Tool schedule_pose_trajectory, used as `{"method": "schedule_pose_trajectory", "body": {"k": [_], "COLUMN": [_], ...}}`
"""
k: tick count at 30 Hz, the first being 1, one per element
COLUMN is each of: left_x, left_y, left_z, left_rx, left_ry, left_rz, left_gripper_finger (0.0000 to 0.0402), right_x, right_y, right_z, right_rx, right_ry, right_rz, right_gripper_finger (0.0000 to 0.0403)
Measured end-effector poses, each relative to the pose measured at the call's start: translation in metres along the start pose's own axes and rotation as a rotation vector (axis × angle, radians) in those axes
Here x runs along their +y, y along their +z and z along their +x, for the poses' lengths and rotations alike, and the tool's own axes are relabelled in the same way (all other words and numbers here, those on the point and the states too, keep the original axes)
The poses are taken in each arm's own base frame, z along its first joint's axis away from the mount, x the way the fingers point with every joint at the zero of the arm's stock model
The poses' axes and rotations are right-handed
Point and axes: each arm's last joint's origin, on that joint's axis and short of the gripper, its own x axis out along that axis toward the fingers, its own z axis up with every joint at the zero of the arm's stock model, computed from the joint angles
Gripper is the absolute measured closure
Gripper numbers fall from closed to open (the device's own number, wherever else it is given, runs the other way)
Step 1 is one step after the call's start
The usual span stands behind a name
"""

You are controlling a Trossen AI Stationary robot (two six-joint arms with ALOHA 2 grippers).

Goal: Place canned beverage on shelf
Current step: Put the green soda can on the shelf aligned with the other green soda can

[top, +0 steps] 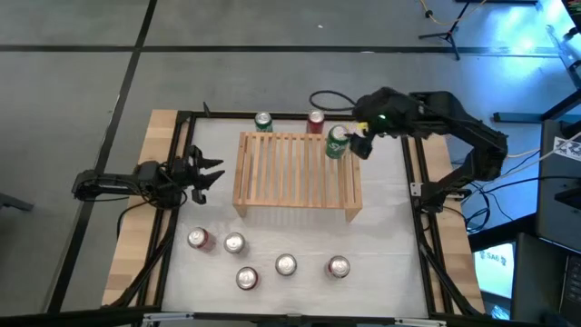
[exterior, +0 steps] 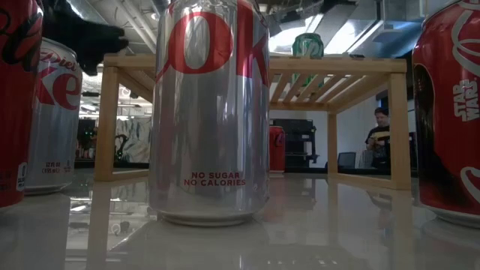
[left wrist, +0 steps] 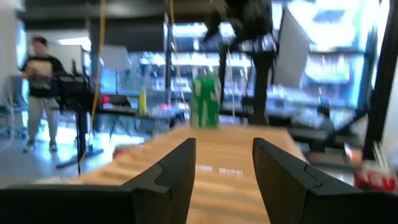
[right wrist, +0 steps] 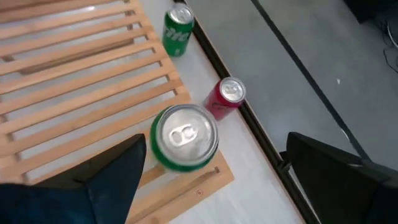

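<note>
Risk first: green can (top: 337,143) standing upright on the shelf (top: 290,173), right at the corner nearest the right gripper (top: 360,143), close to the slatted top's edge. Directly under that gripper in its wrist view, between the two fingers, nearer one of them. Fingers spread wide, no contact with the can visible, nothing held. Any sideways drift while lifting away could clip the can with the near finger and push it off the corner, or tip it over on the slats. Also worth noting the gaps between slats: could rock if the base sits half over a gap. Safest exit judged to be straight up before any swing outward.

Just beyond the right gripper, off the shelf and down on the table (top: 381,236): a red can (top: 315,121) close by, and a second green can (top: 263,121) farther along the shelf's back edge. Could be knocked only by a low sweep.

Left gripper (top: 211,173) moving at the opposite end of the shelf, fingers narrow, holding nothing, pointing along the shelf top.

Containers: shelf carrying one can only, rest of the top bare. Five more cans (top: 286,264) waiting on the table, across the shelf from the right gripper. Lid seen from above appears sealed, tab flat; contents not visible.
</note>
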Motion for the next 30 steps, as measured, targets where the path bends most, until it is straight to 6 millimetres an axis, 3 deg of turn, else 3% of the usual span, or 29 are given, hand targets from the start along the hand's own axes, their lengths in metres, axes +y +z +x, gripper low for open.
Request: {"method": "schedule_pose_trajectory", "body": {"k": [7,14,24,30], "left_x": [0.001,-0.001,0.006,0.024], "left_y": [0.026,0.062,0.121,0.146], "left_z": [0.003,0.025,0.095,0.146], "left_rx": [-0.049,-0.006,0.184,0.333], "left_ry": [0.074,0.196,0.39,0.343], "left_rz": [-0.043,-0.02,0.063,0.062], "left_gripper_finger": [0.025,0.025,0.025,0.025], "right_x": [0.016,0.037,0.059,0.067], "right_y": [-0.025,-0.062,-0.111,-0.142], "right_z": [-0.034,-0.034,-0.009,0.004], "right_rx": [-0.089,-0.112,-0.137,-0.124], "right_ry": [-0.023,-0.072,-0.071,-0.058], "right_rz": [-0.012,-0.02,-0.031,0.008], "right_gripper_finger": [0.0021,0.0021,0.0021,0.0021]}}
